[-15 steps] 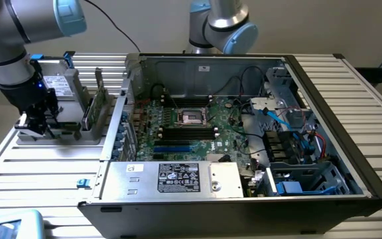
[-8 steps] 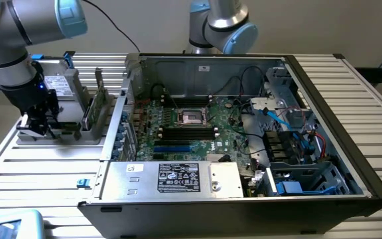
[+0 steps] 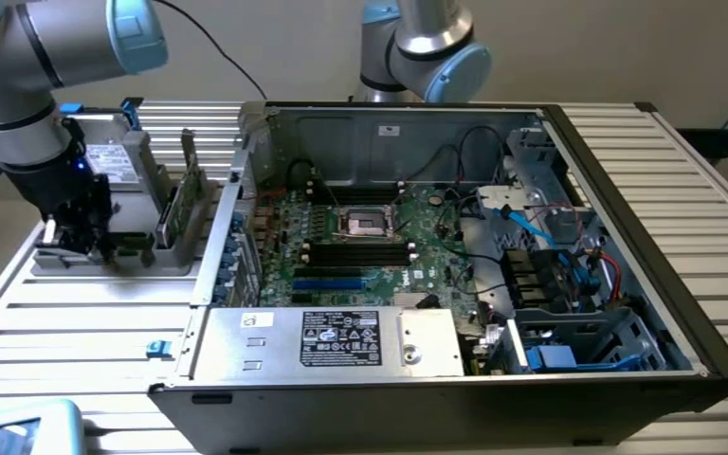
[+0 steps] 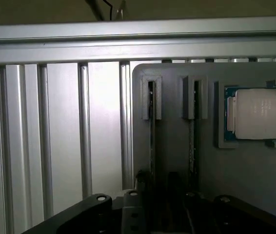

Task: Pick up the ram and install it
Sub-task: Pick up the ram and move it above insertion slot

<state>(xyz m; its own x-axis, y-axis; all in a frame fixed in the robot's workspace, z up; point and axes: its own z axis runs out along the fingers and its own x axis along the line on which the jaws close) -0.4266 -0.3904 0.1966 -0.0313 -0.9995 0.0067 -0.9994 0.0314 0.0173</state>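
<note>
1. The arm is reaching down on the exterior view's left, and the gripper is hanging low over the gray holder. That holder is sitting on the slatted table, just beside the open PC case.
2. The ram is standing on edge in one slot of that holder, not in the case. A second stick is standing in the next slot over, and in the wrist view both are running in under the gripper's dark body.
3. Honestly can't tell whether the gripper is open or closed, or whether it's touching either stick.
4. The square silver processor chip is lying flat in its own pocket, just beside the second stick.
5. Over in the case, the black memory slots are sitting near the middle of the motherboard, well apart from the holder.
</note>
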